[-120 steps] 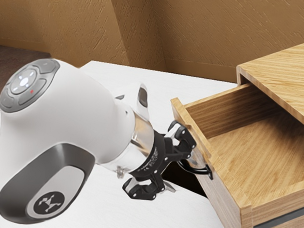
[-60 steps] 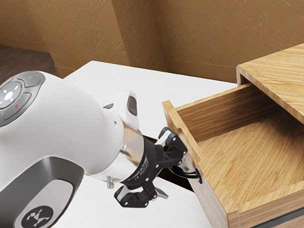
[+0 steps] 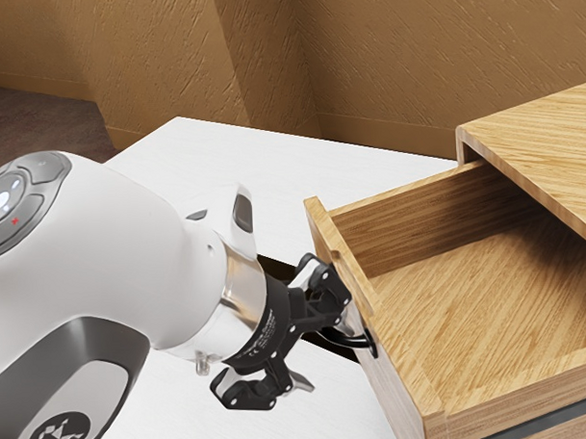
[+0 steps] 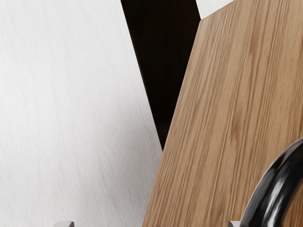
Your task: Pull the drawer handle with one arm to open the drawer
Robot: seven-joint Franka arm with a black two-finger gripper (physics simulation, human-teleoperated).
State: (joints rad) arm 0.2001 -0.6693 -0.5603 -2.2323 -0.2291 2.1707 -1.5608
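The white table (image 3: 272, 162) carried a wooden cabinet (image 3: 541, 139) at the exterior view's right. Its drawer (image 3: 418, 210) stood pulled well out, with the front panel nearest the arm, so the opening looked largely done. To finish well, the pull should run straight along the drawer's line of travel, level and steady. That way the box would not twist in its slot and the handle would not slip free. Sideways drift or lift seemed the likeliest fault. The arm (image 3: 103, 284) came in low from the exterior view's left, its wrist angled down toward the drawer front. The gripper (image 3: 336, 297) sat close at that front with its jaws spread, not clamped. It seemed hooked behind the black handle (image 3: 367, 340) rather than pinching it.
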